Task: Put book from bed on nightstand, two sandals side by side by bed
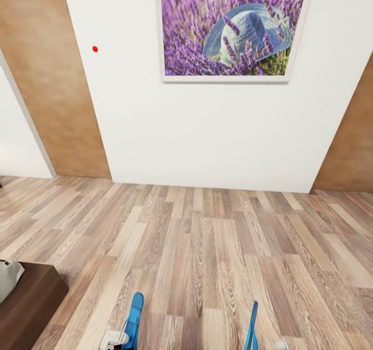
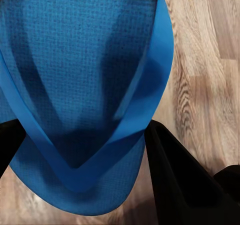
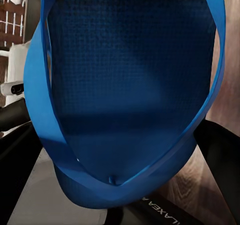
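Two blue sandals ride with me, one clenched in my left end effector [image 2: 145,150] and one in my right end effector [image 3: 117,185], carried above the wood floor [image 1: 207,246] toward the bed [image 1: 26,298].

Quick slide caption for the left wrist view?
Blue sandal held between dark fingers above the wood-plank floor.

Wood-plank floor [image 1: 207,257] ahead of me, light brown, running up to the white wall [image 1: 207,132]. Nothing lying on the planks that I can see. Dark brown wooden frame corner [image 1: 28,303] sits on the floor at my left, pale grey-white mattress edge [image 1: 8,277] on it.
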You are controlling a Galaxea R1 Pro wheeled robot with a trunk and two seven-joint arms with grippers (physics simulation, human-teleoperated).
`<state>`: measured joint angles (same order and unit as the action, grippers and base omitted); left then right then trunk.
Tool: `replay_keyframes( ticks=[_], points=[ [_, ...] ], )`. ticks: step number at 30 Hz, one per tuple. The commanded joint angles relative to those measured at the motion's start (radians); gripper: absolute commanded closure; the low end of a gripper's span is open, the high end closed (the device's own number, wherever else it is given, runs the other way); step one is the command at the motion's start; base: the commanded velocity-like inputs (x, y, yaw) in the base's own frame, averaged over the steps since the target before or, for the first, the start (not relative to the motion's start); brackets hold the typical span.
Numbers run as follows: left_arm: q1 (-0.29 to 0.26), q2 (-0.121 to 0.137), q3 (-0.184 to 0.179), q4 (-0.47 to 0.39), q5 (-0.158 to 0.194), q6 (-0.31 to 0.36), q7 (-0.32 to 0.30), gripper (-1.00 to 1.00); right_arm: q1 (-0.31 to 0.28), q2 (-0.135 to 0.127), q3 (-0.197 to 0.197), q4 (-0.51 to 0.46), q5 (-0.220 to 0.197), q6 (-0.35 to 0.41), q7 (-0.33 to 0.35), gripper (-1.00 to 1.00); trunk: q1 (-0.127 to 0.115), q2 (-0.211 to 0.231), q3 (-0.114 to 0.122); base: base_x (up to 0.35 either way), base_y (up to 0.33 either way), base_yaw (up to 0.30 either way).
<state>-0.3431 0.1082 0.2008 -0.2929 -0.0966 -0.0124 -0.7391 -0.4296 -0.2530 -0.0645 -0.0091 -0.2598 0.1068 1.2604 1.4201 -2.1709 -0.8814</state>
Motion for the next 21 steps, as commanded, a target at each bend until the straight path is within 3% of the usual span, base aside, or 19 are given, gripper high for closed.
replay_keyframes(
  ticks=[1, 12, 21],
  points=[
    [0.0, -0.001, 0.008, 0.0, -0.013, -0.003, -0.006, 1.0, 0.0, 0.0, -0.005, 0.0, 0.002, 0.01, 0.004, 1.0, -0.004, 0.007, 0.002, 0.0, 0.0, 0.0],
    [0.0, -0.001, 0.007, 0.0, -0.013, -0.003, -0.006, 1.0, 0.0, 0.0, -0.005, 0.0, 0.002, 0.01, 0.004, 1.0, -0.046, 0.084, 0.037, 0.0, 0.0, 0.0],
    [0.0, -0.005, 0.008, 0.0, -0.012, -0.005, -0.004, 1.0, -0.001, 0.001, -0.005, 0.0, 0.002, 0.011, 0.004, 1.0, -0.046, 0.084, 0.037, 0.016, -0.002, 0.0]
  ],
)
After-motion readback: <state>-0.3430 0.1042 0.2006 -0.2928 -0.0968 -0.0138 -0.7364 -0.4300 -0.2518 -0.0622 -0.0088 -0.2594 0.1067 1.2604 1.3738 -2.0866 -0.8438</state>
